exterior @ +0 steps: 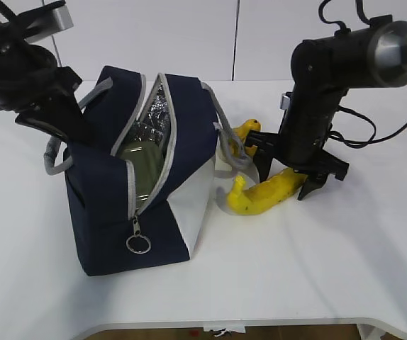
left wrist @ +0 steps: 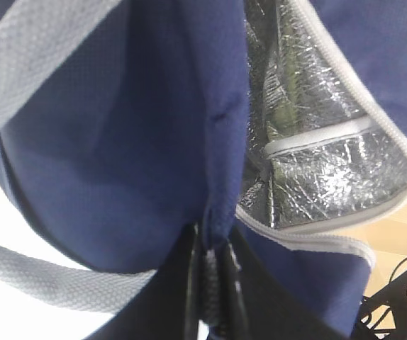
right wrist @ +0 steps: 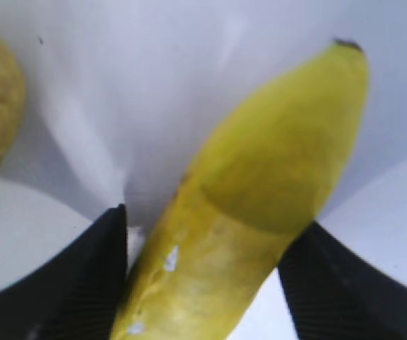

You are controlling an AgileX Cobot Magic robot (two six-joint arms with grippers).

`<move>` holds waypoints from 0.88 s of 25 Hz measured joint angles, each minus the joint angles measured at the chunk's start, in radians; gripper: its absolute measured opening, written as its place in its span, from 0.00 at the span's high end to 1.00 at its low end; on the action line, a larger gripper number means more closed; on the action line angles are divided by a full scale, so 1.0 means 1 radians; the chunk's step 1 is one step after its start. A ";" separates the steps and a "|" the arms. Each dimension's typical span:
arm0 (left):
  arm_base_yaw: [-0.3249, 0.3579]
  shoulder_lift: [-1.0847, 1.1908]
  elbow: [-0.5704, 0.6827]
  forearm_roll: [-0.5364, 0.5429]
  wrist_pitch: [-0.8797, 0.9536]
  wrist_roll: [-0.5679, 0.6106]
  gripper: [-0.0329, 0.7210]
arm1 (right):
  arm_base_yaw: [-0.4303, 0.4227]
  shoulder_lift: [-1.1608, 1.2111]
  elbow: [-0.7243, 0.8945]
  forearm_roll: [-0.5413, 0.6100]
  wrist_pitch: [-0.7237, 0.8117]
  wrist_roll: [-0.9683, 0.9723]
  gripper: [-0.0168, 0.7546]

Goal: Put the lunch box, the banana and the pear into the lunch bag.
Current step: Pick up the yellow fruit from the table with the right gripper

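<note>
Right now I have the lunch bag (exterior: 143,177) standing unzipped on the table (exterior: 345,269), and I use it as my landmark. Inside its mouth I see the pale green lid of the lunch box (exterior: 143,166) against the silver lining, so I judge that item already packed. My left gripper (left wrist: 214,283) sits at the bag's far left edge with its fingers clenched on a fold of the navy fabric, which appears to keep the opening spread.

The step in hand is the banana (exterior: 264,193). It lies on the table just right of the bag's white side panel, and my right gripper (exterior: 288,177) is down over it with the fingers (right wrist: 69,276) spread wide, one on each side of the fruit. The right wrist view shows a gap on the left finger's side, so nothing is squeezed yet. The pear (exterior: 244,134) rests behind the banana, close against the bag's right handle.

Next, I think I need to close on the banana, lift it clear of the handle, carry it left over the opening and lower it beside the box.
</note>
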 joint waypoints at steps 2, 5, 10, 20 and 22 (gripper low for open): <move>0.000 0.000 0.000 0.000 0.000 0.000 0.94 | 0.000 0.000 0.000 0.000 0.000 0.000 0.40; 0.000 0.000 0.000 0.000 0.000 0.000 0.94 | 0.000 0.000 0.000 0.004 0.014 0.000 0.56; 0.000 0.000 0.000 0.000 0.000 0.000 0.94 | 0.000 0.001 -0.021 -0.009 0.144 -0.022 0.60; 0.000 0.000 0.000 0.000 0.000 0.000 0.94 | 0.000 -0.011 -0.157 -0.113 0.242 -0.303 0.60; 0.000 0.000 0.000 0.000 0.000 0.000 0.94 | 0.000 -0.033 -0.159 -0.121 0.247 -0.343 0.60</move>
